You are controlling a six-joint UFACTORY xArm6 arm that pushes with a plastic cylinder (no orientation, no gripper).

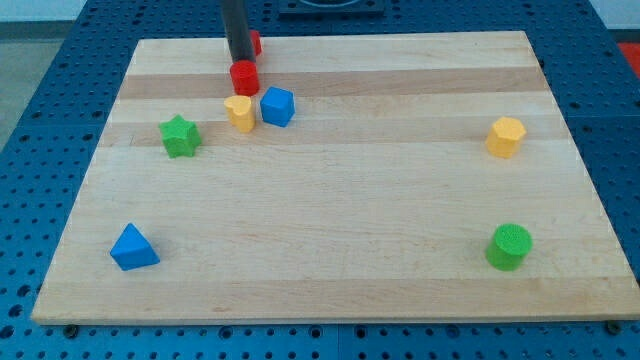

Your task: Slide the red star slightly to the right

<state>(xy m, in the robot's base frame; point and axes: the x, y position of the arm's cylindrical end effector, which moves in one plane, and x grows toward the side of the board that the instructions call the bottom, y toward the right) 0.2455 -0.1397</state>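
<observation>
My tip (241, 62) sits near the view's top of the table (330, 290), at the left of centre, where the dark rod comes straight down. There is no claw on this arm, so nothing is open, closed or gripping; only the rod's end works.

A small sliver of red (256, 43) shows just to the view's right of the rod, close to the table's top edge. Most of it is hidden behind the rod, so its shape cannot be made out; I judge it to be the red star. My tip appears to be touching it or just beside it on its left. Directly below my tip stands a red cylinder (244, 77), almost touching the rod's end. Lower again sit a yellow block (239, 113), heart-like in outline, and a blue cube (277, 106), side by side. A green star (180, 136) lies to their left. Well apart are a blue triangular block (132, 248) at bottom left, a yellow hexagonal block (506, 137) at right and a green cylinder (510, 246) at bottom right.

To do the step well, I judge that my tip should meet the star's left side squarely at its middle and travel straight toward the view's right, briefly and slowly, since only a slight shift is asked. An off-centre contact would spin the star or send it off the table's top edge. The red cylinder is close enough that any downward drift of the rod would drag it along.
</observation>
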